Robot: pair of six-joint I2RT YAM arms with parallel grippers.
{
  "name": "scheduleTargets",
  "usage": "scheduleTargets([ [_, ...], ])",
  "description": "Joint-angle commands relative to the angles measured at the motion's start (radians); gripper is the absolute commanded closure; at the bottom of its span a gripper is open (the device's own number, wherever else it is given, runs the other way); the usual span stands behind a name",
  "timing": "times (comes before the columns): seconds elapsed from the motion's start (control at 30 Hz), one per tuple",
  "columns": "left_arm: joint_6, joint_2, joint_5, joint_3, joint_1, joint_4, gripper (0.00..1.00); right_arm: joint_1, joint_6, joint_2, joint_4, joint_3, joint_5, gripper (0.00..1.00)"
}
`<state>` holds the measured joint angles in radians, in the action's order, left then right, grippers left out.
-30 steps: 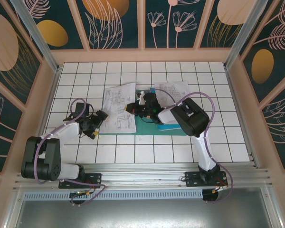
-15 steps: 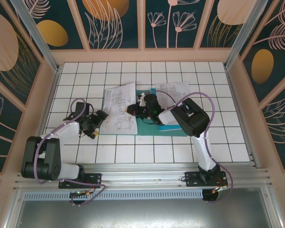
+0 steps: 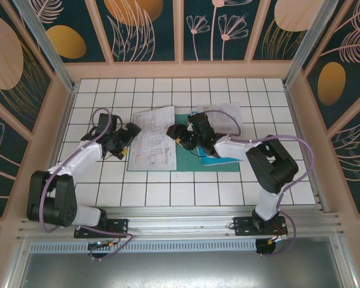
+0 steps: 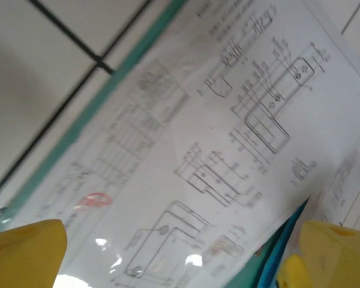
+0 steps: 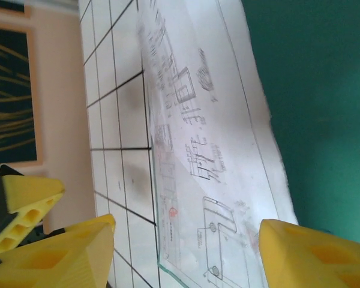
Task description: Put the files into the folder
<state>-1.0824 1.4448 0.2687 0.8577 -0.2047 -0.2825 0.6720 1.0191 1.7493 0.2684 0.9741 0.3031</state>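
**A:** Where are the files?

**B:** One printed sheet lies on the left part of the folder, flat on the bench. Both tools are released: the left tool is at the sheet's left edge and the right tool at its right.

**A:** How to seat it well?

**B:** I'd nudge from both sides — low and slow — so the thin paper slides instead of buckling.

Yellow fingers spread wide over printed files lying on the folder
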Motion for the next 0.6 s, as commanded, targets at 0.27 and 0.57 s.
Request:
scheduleTargets([
  [0.27,0.061,0.184,0.047,0.028,-0.046,0.088,0.01,-0.061,0.059,-0.081,-0.288,-0.026,-0.160,0.35],
  [0.57,-0.020,0.150,0.074,-0.103,-0.101,0.164,0.01,-0.110,0.063,-0.051,-0.414,0.042,-0.172,0.35],
])
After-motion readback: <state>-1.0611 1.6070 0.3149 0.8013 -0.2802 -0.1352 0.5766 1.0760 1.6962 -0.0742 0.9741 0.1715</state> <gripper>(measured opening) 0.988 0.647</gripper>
